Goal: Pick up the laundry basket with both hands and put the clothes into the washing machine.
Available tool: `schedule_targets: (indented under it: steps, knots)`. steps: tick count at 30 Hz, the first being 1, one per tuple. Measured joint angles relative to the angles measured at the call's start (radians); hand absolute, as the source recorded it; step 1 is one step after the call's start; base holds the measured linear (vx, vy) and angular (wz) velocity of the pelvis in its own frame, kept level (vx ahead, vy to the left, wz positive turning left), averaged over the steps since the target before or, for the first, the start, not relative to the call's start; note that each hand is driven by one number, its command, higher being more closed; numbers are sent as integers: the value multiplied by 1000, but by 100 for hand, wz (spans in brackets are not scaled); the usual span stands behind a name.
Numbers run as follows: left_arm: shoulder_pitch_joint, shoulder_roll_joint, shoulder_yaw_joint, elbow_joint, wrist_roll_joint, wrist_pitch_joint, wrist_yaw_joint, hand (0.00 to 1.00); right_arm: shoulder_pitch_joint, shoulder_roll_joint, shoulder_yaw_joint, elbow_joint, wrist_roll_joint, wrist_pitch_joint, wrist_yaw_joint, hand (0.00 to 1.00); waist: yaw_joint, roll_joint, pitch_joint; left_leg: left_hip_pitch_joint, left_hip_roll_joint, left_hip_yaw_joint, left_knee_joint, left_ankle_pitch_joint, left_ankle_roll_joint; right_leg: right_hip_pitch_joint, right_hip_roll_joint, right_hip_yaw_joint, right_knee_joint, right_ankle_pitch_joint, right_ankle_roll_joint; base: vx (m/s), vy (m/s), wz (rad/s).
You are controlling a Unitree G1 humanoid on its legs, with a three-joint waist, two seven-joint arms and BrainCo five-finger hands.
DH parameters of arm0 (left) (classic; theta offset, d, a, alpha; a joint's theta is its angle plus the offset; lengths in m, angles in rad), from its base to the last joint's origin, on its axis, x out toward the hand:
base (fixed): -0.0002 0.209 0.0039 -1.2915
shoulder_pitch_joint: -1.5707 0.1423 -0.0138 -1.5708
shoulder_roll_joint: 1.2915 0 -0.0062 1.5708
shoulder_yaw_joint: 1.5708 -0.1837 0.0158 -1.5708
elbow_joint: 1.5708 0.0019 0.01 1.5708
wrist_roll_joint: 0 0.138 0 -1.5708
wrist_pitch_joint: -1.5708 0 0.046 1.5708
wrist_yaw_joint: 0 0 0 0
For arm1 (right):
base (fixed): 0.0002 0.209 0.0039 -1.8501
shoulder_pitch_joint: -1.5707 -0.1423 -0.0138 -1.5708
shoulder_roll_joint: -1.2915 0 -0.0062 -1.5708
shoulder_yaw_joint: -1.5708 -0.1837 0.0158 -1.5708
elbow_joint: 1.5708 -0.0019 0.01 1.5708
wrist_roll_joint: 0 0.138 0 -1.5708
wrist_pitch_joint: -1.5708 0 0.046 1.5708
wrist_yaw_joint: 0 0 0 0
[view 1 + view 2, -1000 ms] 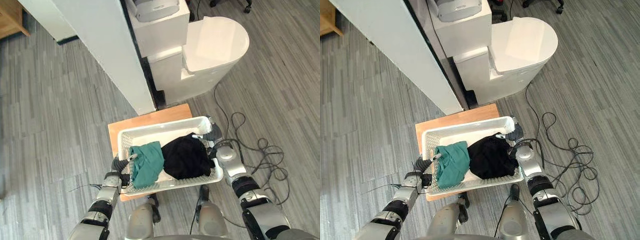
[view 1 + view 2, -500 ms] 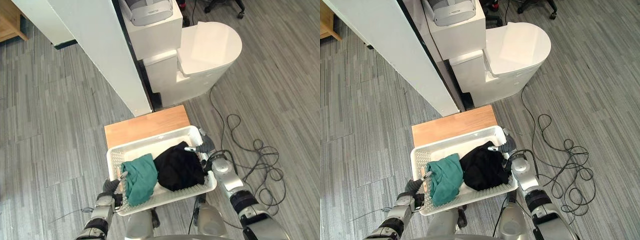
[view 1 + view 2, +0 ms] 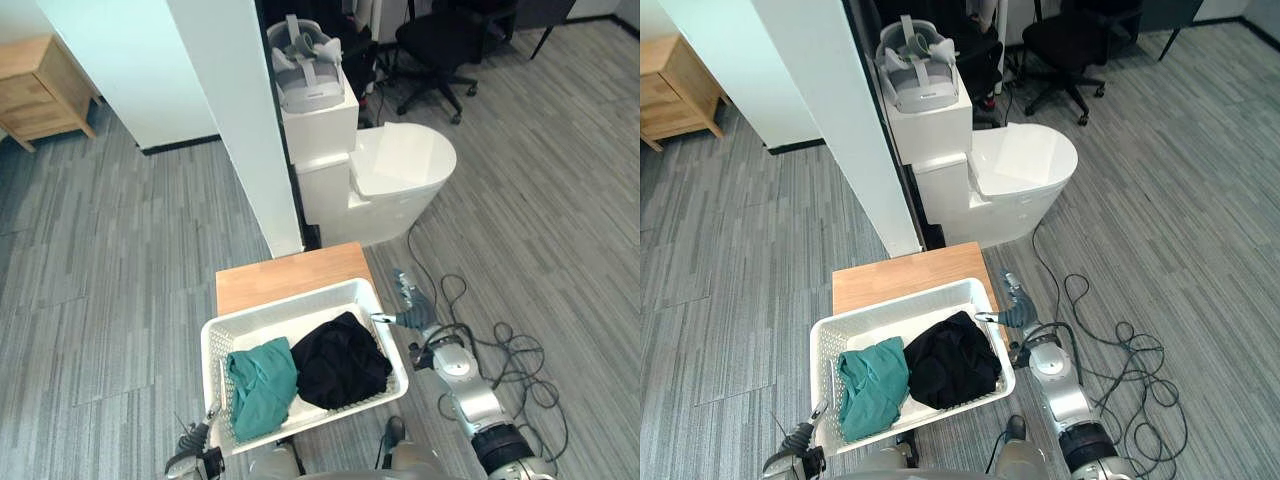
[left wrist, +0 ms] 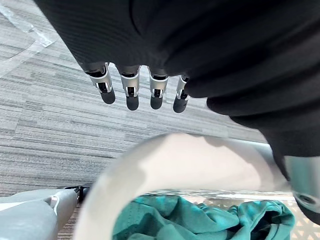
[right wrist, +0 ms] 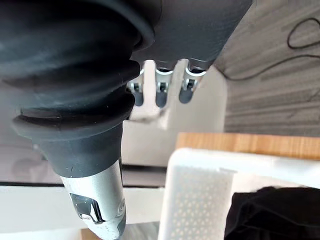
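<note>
The white laundry basket (image 3: 214, 352) rests between my two hands, on the low wooden table (image 3: 290, 275). In it lie a green garment (image 3: 260, 385) on the left and a black garment (image 3: 340, 362) on the right. My left hand (image 3: 195, 455) is at the basket's near left corner; its straight fingers (image 4: 129, 85) reach past the rim (image 4: 175, 160). My right hand (image 3: 412, 308) is against the right end, fingers (image 5: 160, 90) straight, thumb by the rim. The white rounded toilet (image 3: 400, 170) stands beyond the table.
A tall white pillar (image 3: 240, 120) rises left of the toilet. A white box beside it carries a headset (image 3: 305, 75). A black office chair (image 3: 440, 40) stands behind. A wooden cabinet (image 3: 40, 90) is at far left. Grey plank floor lies all around.
The basket is on the wooden table. The camera has tilted up, bringing the chair and cabinet into view.
</note>
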Motion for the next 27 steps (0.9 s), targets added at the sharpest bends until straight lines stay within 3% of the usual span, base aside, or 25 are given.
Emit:
schedule_targets:
  steps: [8,17,22,27]
  knots:
    - [22,-1,1,0,0,6,-2,0,70,2,-49,-33,-1,-3,1,0,-2,-2,-43,6,-17,1,0,-4,7,23,-8,19,-36,24,3,20,16,1]
    - [45,-3,-17,21,-1,10,-20,0,70,-1,-94,132,-8,3,6,0,-1,5,-51,44,-26,0,0,-2,15,69,-6,23,-64,33,6,83,-11,-4]
    - [13,1,-122,7,2,8,-20,0,57,-1,-109,215,-8,7,5,0,-3,6,-56,51,-27,-11,0,-1,15,87,-6,2,-73,33,6,5,-6,6]
    - [5,16,-249,-133,41,1,-13,0,39,0,-140,270,-7,8,2,0,-4,7,-59,51,-28,-27,0,-2,15,93,-6,-10,-71,33,6,-48,4,7]
